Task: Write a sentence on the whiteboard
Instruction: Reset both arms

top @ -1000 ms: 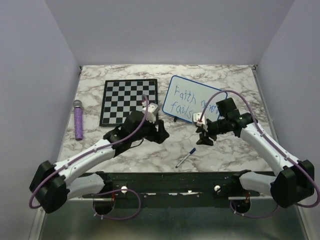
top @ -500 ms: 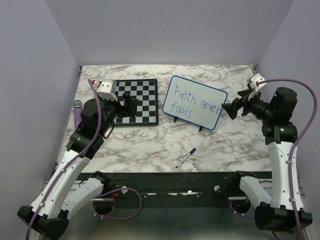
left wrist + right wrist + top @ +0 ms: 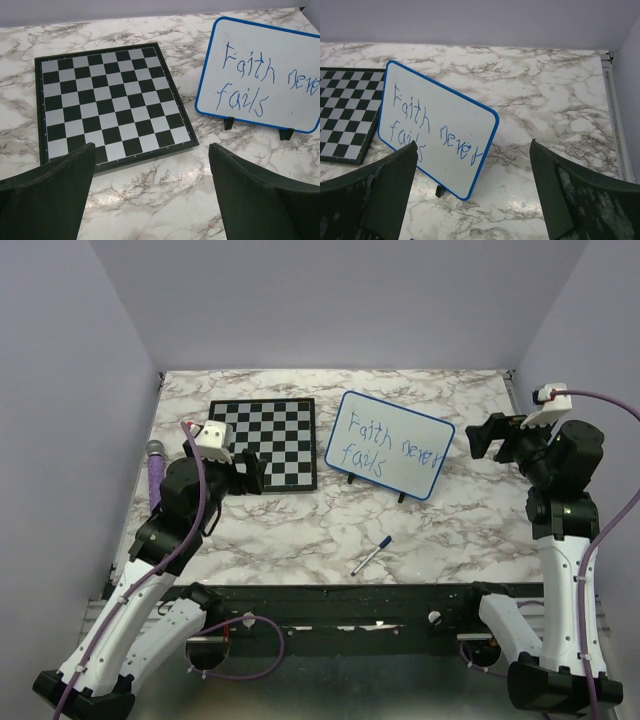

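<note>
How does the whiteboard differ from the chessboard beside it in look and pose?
The whiteboard stands tilted on black feet; the chessboard lies flat. The whiteboard is white, blue-framed, with a blue sentence; the chessboard has black and white squares. Both are rectangular and rest on the marble table.

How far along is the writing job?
Done: the sentence "Faith never fails" stands on the whiteboard in blue. In hand: nothing; the left gripper and right gripper are open and empty, and the marker lies on the table. Left: nothing that I can see.
</note>
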